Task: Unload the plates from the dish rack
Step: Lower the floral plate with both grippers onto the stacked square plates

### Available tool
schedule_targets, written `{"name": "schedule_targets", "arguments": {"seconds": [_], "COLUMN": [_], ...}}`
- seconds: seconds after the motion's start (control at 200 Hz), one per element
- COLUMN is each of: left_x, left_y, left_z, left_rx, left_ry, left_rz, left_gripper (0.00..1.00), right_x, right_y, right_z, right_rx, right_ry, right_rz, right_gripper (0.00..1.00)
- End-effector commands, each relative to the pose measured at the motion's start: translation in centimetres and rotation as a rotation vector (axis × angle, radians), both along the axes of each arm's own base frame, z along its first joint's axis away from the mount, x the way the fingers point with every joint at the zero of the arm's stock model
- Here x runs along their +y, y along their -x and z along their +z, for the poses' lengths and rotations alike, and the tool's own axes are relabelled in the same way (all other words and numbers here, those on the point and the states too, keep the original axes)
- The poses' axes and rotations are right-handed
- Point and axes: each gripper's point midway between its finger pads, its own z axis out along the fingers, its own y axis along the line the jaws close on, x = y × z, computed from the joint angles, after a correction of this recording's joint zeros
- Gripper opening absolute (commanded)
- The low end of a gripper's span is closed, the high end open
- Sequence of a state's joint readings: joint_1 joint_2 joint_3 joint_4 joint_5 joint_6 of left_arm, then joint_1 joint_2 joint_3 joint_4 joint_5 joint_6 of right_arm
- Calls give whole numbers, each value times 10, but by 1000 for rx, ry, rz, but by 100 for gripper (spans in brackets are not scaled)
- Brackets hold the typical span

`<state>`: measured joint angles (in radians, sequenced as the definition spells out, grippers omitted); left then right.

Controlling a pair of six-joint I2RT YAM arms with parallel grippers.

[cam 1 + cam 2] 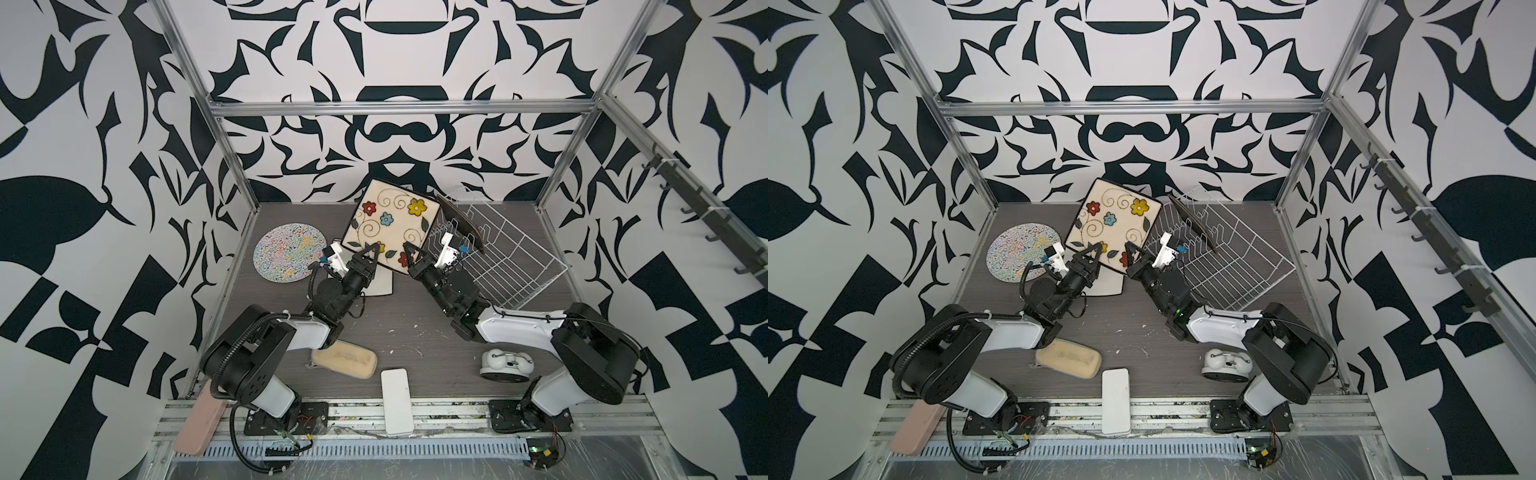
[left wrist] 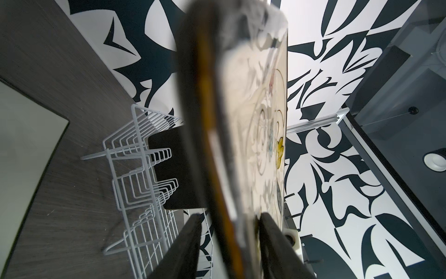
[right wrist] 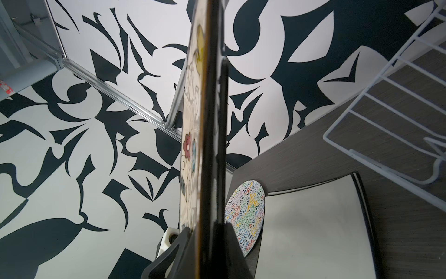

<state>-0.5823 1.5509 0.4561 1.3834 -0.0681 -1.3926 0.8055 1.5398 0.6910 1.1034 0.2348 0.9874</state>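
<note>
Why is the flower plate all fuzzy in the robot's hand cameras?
Left wrist view: the square cream plate with painted flowers sits right at the lens, so it blurs, while the white wire dish rack behind looks crisp; right wrist view: its edge is soft too; both top views: sharp.

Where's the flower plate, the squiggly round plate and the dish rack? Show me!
flower plate (image 1: 386, 219), a top view, on the blue flower in its middle.
squiggly round plate (image 1: 289, 252), a top view, on the middle of its face.
dish rack (image 1: 505, 270), a top view, on its bare wire floor.
</note>
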Motion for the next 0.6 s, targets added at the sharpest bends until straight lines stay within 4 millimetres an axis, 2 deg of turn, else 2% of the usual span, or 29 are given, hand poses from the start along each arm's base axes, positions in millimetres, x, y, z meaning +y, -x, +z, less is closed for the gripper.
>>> {"name": "schedule_targets", "arguments": {"seconds": [0.0, 0.595], "left_x": [1, 4], "left_y": [0, 1], "left_z": [21, 19], "left_rx": [-60, -52], "left_ry": [38, 36], "left_rz": [-2, 11], "left_gripper": [39, 11], "right_x": [-17, -17], "right_y": [24, 23], "right_z": [124, 118], "right_rx": [-286, -280], "right_ry": [-297, -291], "right_rz": [30, 33], "right_gripper": [0, 0]}}
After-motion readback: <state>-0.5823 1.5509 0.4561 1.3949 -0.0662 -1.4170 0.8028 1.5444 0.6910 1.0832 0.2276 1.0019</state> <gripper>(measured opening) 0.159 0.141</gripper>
